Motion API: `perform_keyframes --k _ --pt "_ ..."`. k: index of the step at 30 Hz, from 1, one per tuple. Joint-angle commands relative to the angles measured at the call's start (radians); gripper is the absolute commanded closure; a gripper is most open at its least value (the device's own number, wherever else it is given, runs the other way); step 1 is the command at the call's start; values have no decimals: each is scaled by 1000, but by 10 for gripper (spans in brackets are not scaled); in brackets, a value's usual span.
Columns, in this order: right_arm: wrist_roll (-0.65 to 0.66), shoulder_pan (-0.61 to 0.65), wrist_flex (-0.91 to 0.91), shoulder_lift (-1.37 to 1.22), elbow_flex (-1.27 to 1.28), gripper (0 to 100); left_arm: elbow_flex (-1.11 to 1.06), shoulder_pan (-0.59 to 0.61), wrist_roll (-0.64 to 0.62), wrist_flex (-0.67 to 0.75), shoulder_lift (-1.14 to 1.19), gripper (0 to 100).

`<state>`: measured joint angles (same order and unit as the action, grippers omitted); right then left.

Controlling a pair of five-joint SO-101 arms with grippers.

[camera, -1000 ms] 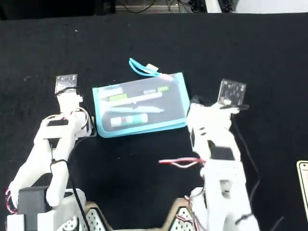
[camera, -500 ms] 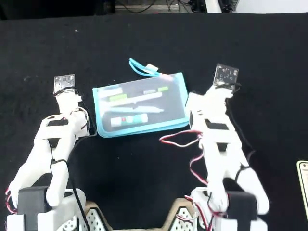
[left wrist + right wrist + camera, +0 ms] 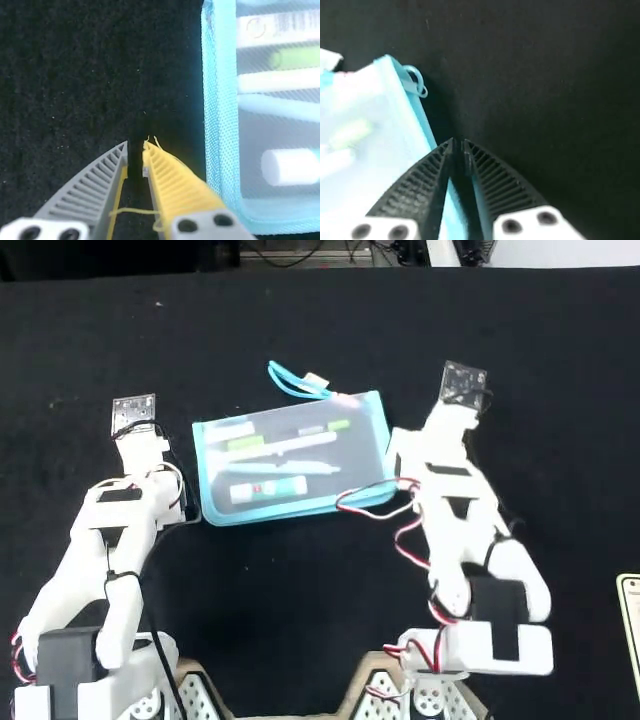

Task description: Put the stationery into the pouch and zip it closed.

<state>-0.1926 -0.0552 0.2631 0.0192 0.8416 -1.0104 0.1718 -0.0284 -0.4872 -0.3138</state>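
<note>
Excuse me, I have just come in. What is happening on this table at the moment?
Two robot arms sit at either side of a blue pouch on the black table. The stationery lies inside it, seen through the clear front. The left gripper is beside the pouch's left edge, and the right gripper is at its right edge, near the zipper ring. Both are shut and hold nothing. I cannot tell if the zip is fully closed.

I am viewing the blue-edged clear pouch [image 3: 201, 475] lying flat on the counter [image 3: 300, 330], stationery [image 3: 268, 490] resting inside it.
</note>
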Motion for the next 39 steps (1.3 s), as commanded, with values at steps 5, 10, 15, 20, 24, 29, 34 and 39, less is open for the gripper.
perform_keyframes --k 5,10,15,20,24,29,34,39 --pt "2 150 118 -7 -96 987 13 10 -8 15 -40 936" --pt "100 193 120 -7 -91 987 15 10 -8 17 -40 936" --pt "114 193 121 16 -91 987 15 12 -8 17 -40 936" --pt "40 54 114 142 -36 987 10 12 -8 17 -43 936" --pt "41 52 114 272 62 987 7 10 -6 12 -44 936" --pt "43 138 114 397 165 984 7 22 -6 5 -44 936" --pt "43 114 114 466 202 983 59 42 -6 -94 -25 936" --pt "43 69 114 492 211 983 117 -18 -5 -84 100 936"
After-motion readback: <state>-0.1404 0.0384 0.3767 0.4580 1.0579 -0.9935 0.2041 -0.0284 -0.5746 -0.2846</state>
